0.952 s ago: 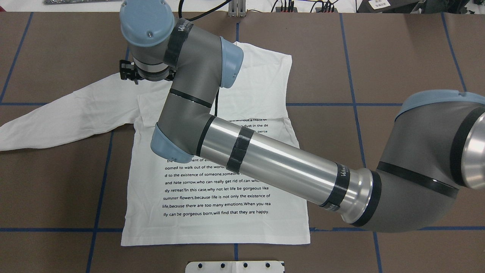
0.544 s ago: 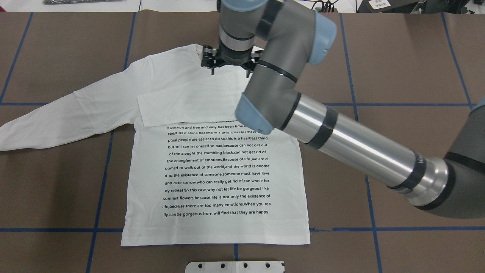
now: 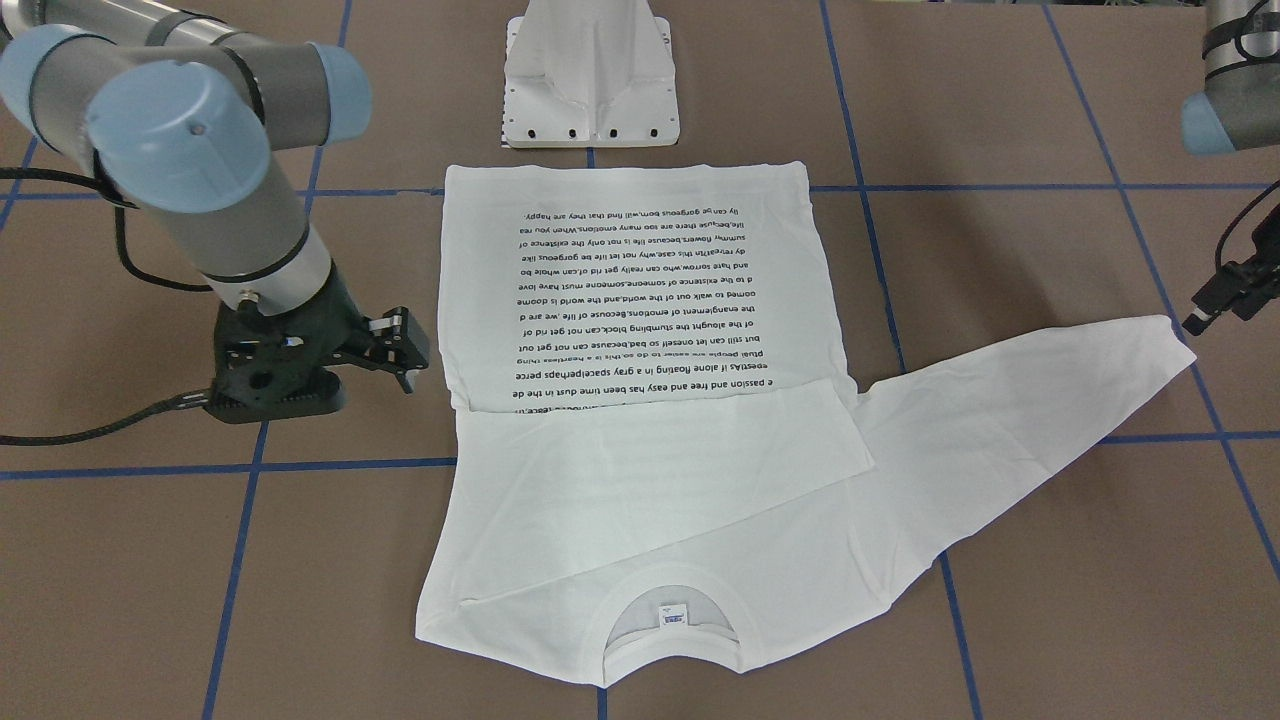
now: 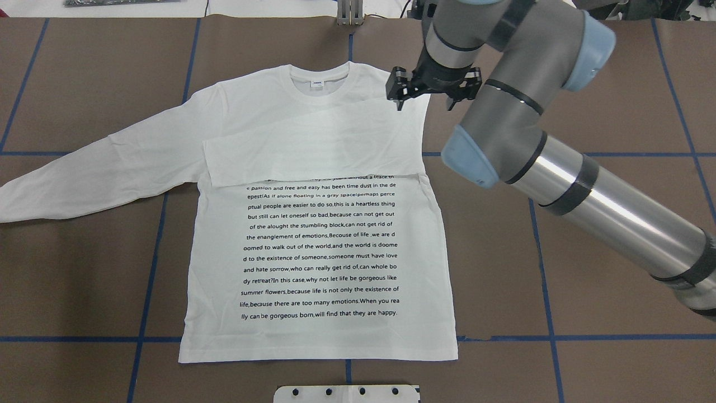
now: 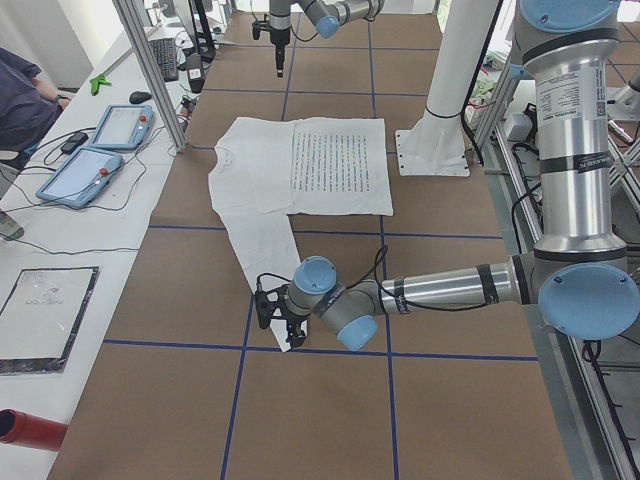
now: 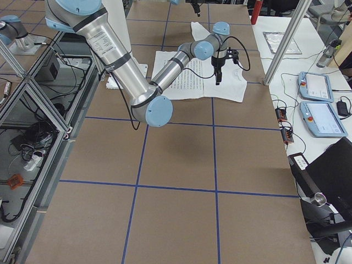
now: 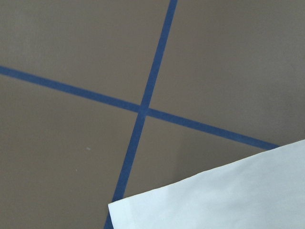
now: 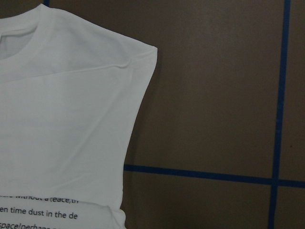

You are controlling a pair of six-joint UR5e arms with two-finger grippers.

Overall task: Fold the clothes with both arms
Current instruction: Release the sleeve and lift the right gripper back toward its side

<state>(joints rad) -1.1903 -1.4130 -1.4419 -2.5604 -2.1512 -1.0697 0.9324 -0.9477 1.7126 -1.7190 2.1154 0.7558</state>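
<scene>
Right pincer [image 4: 423,105] hangs by one shoulder corner of the white shirt [image 4: 319,252], on the side toward the right end of the surface [image 4: 559,268]; its two fingers are spread wide and there is nothing between them; the right arm [image 4: 587,190] comes in over that end of the surface. The left pincer [image 3: 1197,320] is down low, right at the tip of the long sleeve [image 4: 84,173], near the left end of the surface; its fingers are spread wide, and it does not touch the cuff; the left arm [image 5: 450,290] stretches out low over the brown top.

The shirt lies flat in the middle of the surface with the black words [image 4: 321,257] facing up; its bottom hem is near the edge where the white robot base [image 3: 590,80] stands; its round neck [image 4: 319,71] points to the far edge; a small white label [image 4: 316,84] shows inside the neck. One folded sleeve [image 4: 313,159] lies across the chest and hides the top line of words; the long sleeve lies out straight and slants toward the left end. Blue tape lines [image 4: 148,252] cross the surface and make big squares.
</scene>
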